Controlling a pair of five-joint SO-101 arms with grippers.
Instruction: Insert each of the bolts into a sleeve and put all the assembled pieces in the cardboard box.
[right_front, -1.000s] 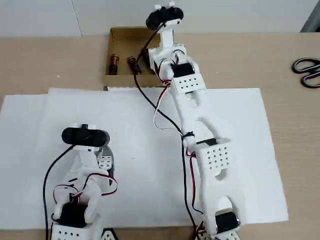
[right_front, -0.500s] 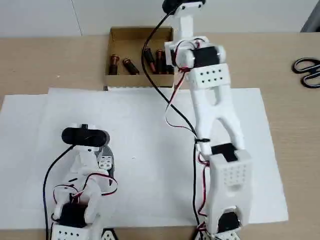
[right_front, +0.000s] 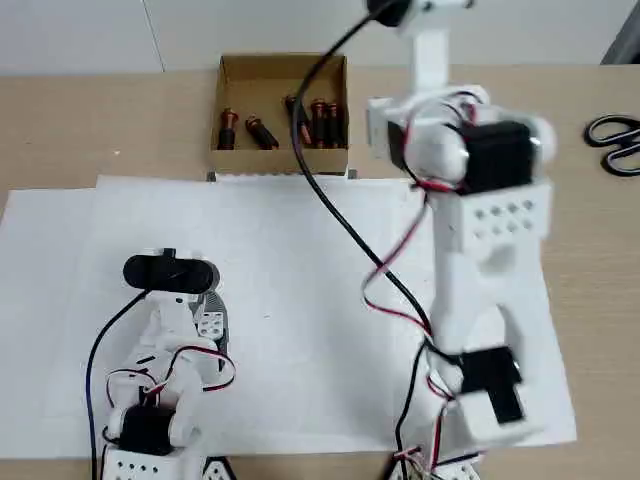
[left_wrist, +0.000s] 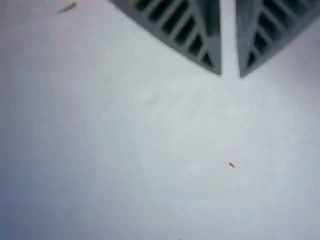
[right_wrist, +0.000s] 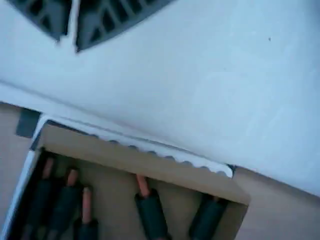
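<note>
High view: five assembled pieces (right_front: 318, 122) lying in cardboard box (right_front: 283, 62); task looking about done. Right end effector (right_wrist: 70, 42) hanging near box, jaws nearly together, holding nothing. Left end effector (left_wrist: 229, 70) same, resting over paper (right_front: 300, 300).

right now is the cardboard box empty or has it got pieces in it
Not empty. The cardboard box holds five assembled pieces lying on its floor, two at one side and three bunched at the other.

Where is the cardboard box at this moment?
In the high view, the cardboard box sits on the table's far side, slightly left of centre, just beyond the far edge of the white paper, with assembled pieces lying inside.
</note>
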